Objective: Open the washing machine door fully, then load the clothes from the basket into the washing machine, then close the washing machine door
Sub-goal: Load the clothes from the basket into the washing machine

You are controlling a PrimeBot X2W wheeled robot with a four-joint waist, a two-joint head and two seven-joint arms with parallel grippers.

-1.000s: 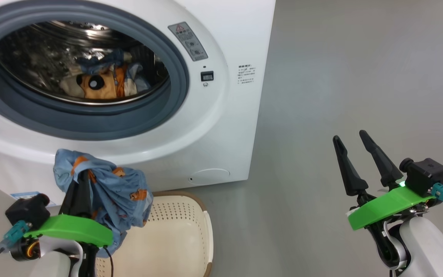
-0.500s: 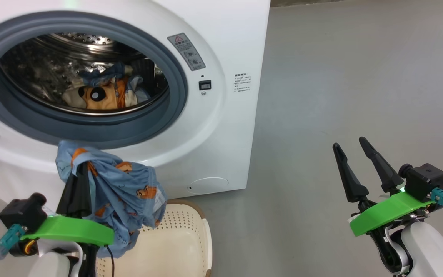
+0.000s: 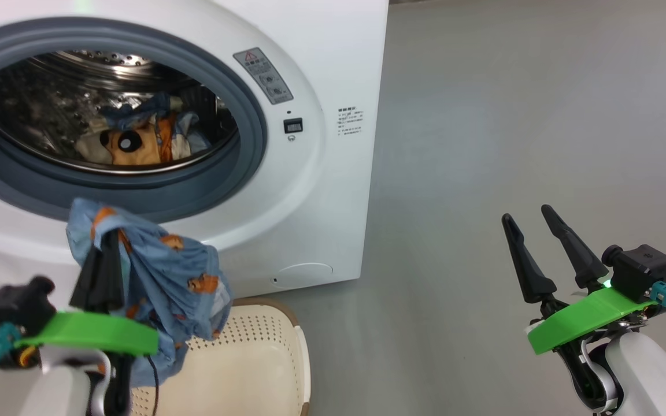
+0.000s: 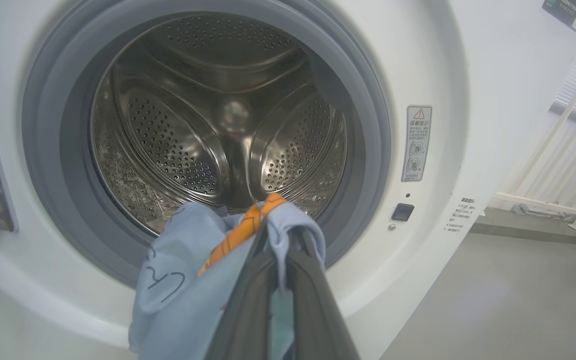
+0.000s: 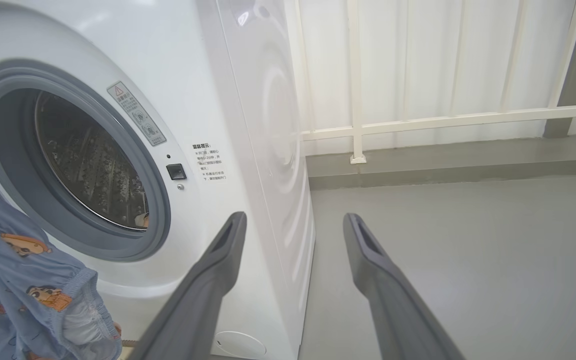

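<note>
Opening done, judging by the gaping washer point(image 3: 321, 75); loading midway; closing yet to do. Gripping one blue garment point(image 3: 159, 277) in the shut left claw point(image 3: 107, 245), just short of the washer mouth, basket point(image 3: 278, 341) right beneath. Right claw point(image 3: 526, 212) spread wide, empty, well off rightward. Counted: one bundle point(image 3: 130, 144) inside the washer, one garment held, one basket, bare where visible, two claws

The left gripper point(image 3: 107, 245) has raised the clothes point(image 3: 165, 277) to the gasket point(image 3: 194, 196).

Wide-spread right claw point(image 5: 294, 216) beside washing machine point(image 5: 248, 75); clothes point(image 5: 23, 280) at lower left.
</note>
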